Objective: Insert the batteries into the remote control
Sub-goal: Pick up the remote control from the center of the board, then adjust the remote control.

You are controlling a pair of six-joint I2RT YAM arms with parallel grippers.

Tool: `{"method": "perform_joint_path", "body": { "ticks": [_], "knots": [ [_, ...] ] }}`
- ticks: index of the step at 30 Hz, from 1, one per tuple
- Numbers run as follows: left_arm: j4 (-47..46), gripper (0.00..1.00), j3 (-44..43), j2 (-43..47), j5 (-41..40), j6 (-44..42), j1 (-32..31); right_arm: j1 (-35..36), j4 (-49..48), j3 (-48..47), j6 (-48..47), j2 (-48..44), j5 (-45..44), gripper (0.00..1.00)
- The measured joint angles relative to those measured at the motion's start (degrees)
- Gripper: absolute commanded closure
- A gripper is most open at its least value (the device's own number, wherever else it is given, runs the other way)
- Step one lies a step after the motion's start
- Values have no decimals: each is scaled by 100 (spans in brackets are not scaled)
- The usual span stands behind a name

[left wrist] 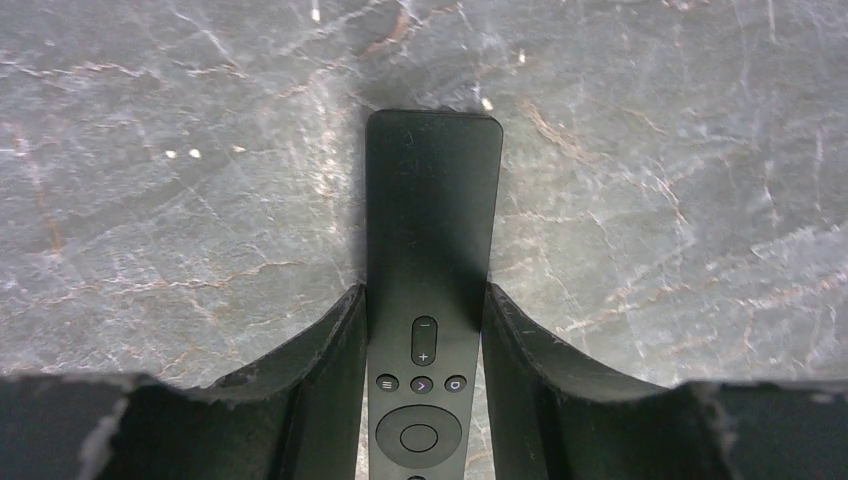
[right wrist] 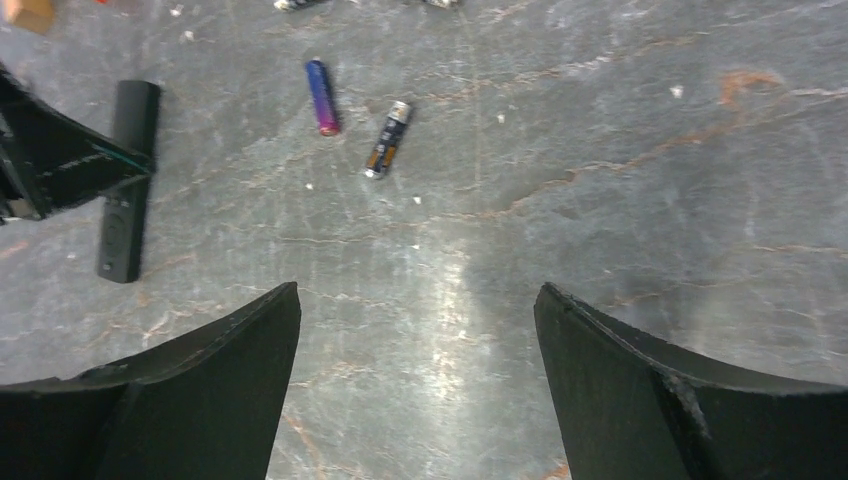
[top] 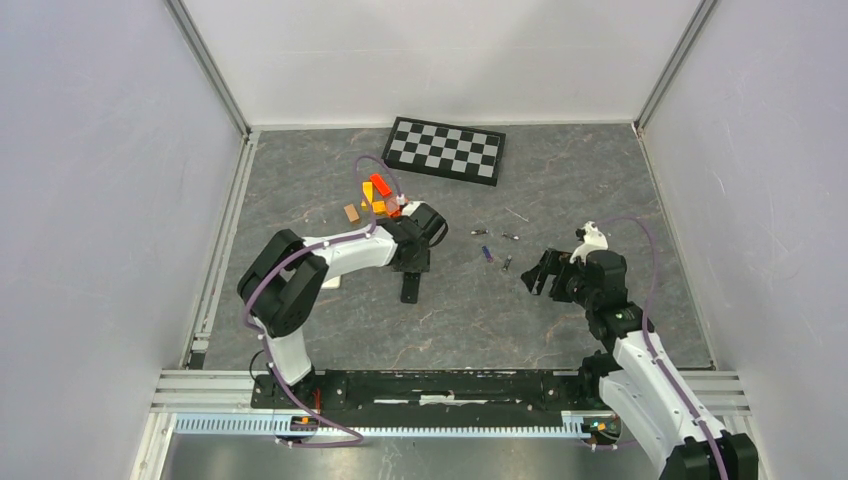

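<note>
The black remote control (left wrist: 432, 200) lies face up on the grey table, its buttons between my left fingers. My left gripper (left wrist: 424, 290) is closed against its two long sides; from above it sits over the remote (top: 410, 288). Several batteries lie between the arms: a blue-purple one (right wrist: 321, 96) and a dark one (right wrist: 387, 139), also seen from above (top: 487, 254) (top: 507, 264), and two silvery ones farther back (top: 480, 233) (top: 510, 237). My right gripper (right wrist: 417, 290) is open and empty, low over bare table just right of the batteries (top: 535, 275).
Orange and red blocks (top: 377, 193) and a small wooden block (top: 351, 212) lie behind the left gripper. A black-and-white checkerboard (top: 446, 148) lies at the back. White walls and metal rails bound the table on three sides.
</note>
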State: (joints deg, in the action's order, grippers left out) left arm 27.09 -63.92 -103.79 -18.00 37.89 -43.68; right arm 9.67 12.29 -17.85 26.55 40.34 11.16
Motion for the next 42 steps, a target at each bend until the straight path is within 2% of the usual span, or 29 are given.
{"method": "perform_joint_path", "body": {
  "ticks": [5,14,23,29,33,42],
  "knots": [
    [-146,66,109,216,970,-70,20,173,-546,365,562,-264,304,11],
    [-1169,67,177,1207,3158,70,22,870,-2398,737,1998,-420,728,2],
    [-2573,67,177,1803,4529,1049,164,2168,-4002,529,2820,275,789,2],
    [-3510,67,256,2068,5034,1853,286,2594,-5119,501,3338,433,723,3],
    [-4057,67,426,2179,5261,2280,299,2721,-5711,501,3644,542,649,13],
    [-4500,67,601,2267,5313,2592,299,2946,-6310,420,3853,804,616,38]
  ]
}}
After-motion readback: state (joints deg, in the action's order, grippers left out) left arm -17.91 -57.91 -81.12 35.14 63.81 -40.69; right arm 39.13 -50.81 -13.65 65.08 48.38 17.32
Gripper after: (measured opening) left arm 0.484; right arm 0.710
